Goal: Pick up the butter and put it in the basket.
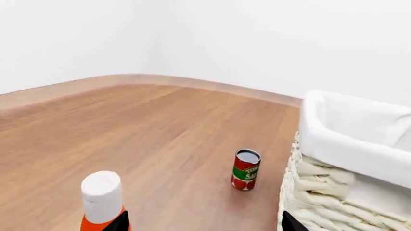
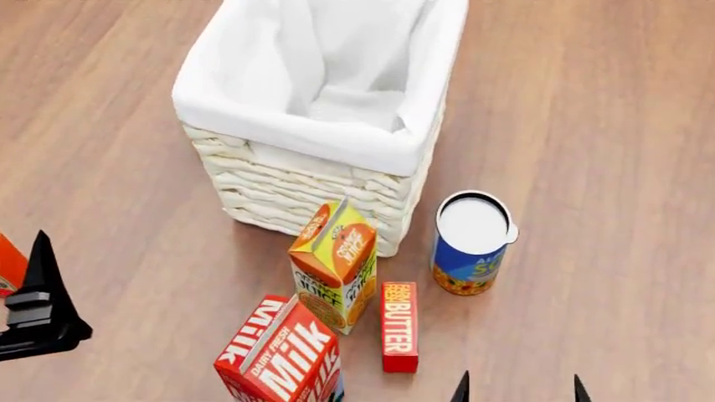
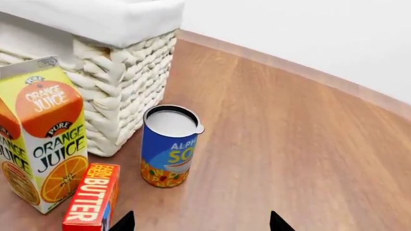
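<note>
Right gripper (image 2: 520, 387): two dark fingertips at the bottom edge of the head view, right of centre; spread apart, nothing between them.

Left gripper (image 2: 36, 306): dark, at the lower left edge of the head view, beside an orange-red item cut by the frame edge; open or closed, cannot tell.

Tall red-and-white milk carton (image 2: 281, 356): bottom centre of the head view, lettered "Milk".

Butter (image 2: 400, 326): small slim red rectangular box, white "BUTTER" lettering, lying flat on the wooden floor (image 2: 604, 126) in the lower centre of the head view, just right of the milk carton and up-left of the right gripper's fingertips; not grasped.

Orange-yellow juice carton (image 2: 334, 264): upright, just left of the butter, close to the basket's near corner; whether touching it, cannot tell.

Blue cylindrical can (image 2: 473, 243) with white lid and yellow-red label: upright, right of the juice carton, near the basket's side, apart from the butter.

Basket (image 2: 285, 180): tall square cream-white woven wicker, white cloth liner folded over its rim, filling the upper centre of the head view.

Red-and-green tomato sauce can (image 1: 245, 169): upright on the floor in the lower centre of the left wrist view, near the basket wall.

White-capped orange bottle (image 1: 103, 199): lower left of the left wrist view.
</note>
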### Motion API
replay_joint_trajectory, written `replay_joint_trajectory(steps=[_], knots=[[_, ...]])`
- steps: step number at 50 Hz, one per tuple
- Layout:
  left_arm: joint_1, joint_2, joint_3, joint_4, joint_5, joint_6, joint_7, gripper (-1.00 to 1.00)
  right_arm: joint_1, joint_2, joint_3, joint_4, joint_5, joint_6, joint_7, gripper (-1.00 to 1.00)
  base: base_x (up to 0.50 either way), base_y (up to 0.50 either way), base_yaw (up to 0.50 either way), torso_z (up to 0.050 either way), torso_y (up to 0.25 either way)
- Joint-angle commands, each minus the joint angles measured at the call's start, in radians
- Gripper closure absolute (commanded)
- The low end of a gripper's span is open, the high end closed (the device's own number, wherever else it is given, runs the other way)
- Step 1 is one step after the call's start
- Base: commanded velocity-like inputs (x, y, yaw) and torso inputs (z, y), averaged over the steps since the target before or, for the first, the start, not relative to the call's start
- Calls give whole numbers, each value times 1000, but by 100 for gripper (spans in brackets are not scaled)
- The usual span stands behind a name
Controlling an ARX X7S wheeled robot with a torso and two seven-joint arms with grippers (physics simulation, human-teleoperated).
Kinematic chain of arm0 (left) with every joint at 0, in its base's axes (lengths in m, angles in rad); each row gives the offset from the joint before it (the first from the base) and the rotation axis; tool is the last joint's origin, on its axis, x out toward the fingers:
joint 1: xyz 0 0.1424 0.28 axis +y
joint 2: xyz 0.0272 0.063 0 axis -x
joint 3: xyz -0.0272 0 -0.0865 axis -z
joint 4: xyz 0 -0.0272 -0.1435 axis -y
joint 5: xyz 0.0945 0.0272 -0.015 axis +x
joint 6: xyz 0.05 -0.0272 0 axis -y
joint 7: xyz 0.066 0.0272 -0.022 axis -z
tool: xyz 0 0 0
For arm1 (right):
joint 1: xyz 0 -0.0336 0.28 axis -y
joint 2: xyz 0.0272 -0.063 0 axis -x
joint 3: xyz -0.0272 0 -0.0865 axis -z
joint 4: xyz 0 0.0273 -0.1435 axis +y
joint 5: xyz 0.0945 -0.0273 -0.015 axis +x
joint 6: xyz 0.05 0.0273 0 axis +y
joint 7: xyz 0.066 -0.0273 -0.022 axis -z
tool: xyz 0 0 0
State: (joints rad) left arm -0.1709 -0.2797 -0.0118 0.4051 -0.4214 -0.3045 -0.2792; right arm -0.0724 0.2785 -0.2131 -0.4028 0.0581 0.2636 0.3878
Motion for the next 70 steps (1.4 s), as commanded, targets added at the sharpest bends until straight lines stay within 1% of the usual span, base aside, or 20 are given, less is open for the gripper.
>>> replay_joint_trajectory(steps=[1,6,8,11,15,22,27,34,43,48,70], knots=[[-6,-2,-7,12,-19,-24,-20,-100,-11,0,6,10,30,-15,-7,-100,0,0,0,0,0],[5,-13,-17,53,-36,-57,-39,-100,-53,3,6,-16,82,-62,-41,-100,0,0,0,0,0],[23,-15,-19,70,-39,-58,-43,-100,-76,-1,-14,10,101,-130,-76,-100,0,0,0,0,0],[44,-16,-15,79,-32,-45,-38,-100,-71,-9,-46,54,107,-168,-108,-100,0,0,0,0,0],[61,-22,-16,86,-32,-37,-35,-100,-50,-16,-89,87,93,-169,-132,-100,0,0,0,0,0],[54,-24,-22,79,-37,-37,-40,-100,0,-27,-104,132,98,-169,-147,-100,0,0,0,0,0],[44,-25,-26,79,-45,-42,-44,-100,33,-32,-106,149,99,-148,-144,-100,0,0,0,0,0],[40,-26,-32,89,-58,-50,-53,-100,75,-43,-102,203,102,-160,-142,-100,0,0,0,0,0],[43,-29,-31,102,-64,-55,-61,-100,94,-48,-103,232,122,-173,-153,-100,0,0,0,0,0],[42,-31,-35,103,-67,-56,-66,-100,111,-61,-104,289,163,-214,-192,-100,0,0,0,0,0],[57,-36,-33,136,-86,-60,-78,-100,176,-83,-109,388,167,-236,-186,-100,0,0,0,0,0]])
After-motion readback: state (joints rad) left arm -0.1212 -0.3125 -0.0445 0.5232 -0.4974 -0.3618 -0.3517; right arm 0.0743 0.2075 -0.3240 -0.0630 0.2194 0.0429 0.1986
